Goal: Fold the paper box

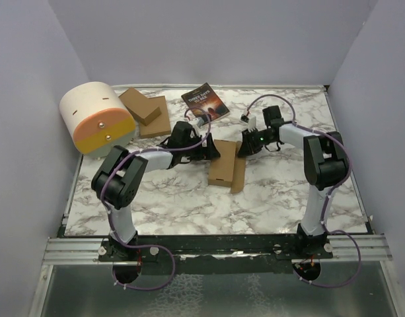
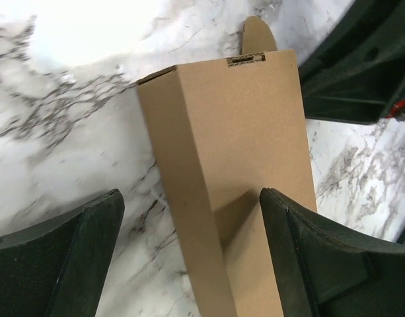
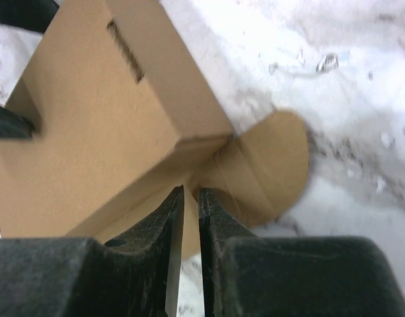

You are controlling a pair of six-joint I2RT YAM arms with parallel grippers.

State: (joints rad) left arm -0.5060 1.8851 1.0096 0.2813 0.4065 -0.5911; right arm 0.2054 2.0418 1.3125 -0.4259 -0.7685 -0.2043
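Paper box (image 1: 225, 165) on marble table (image 1: 176, 205)

From high behind, the top camera overlooks the table (image 1: 169, 198); both wrist cameras face the same paper box (image 2: 242, 132) closely.

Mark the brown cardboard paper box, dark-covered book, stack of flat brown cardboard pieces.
brown cardboard paper box (image 1: 223, 164): top external view, top face.
dark-covered book (image 1: 205, 101): top external view, cover centre.
stack of flat brown cardboard pieces (image 1: 154, 120): top external view, lower sheet.
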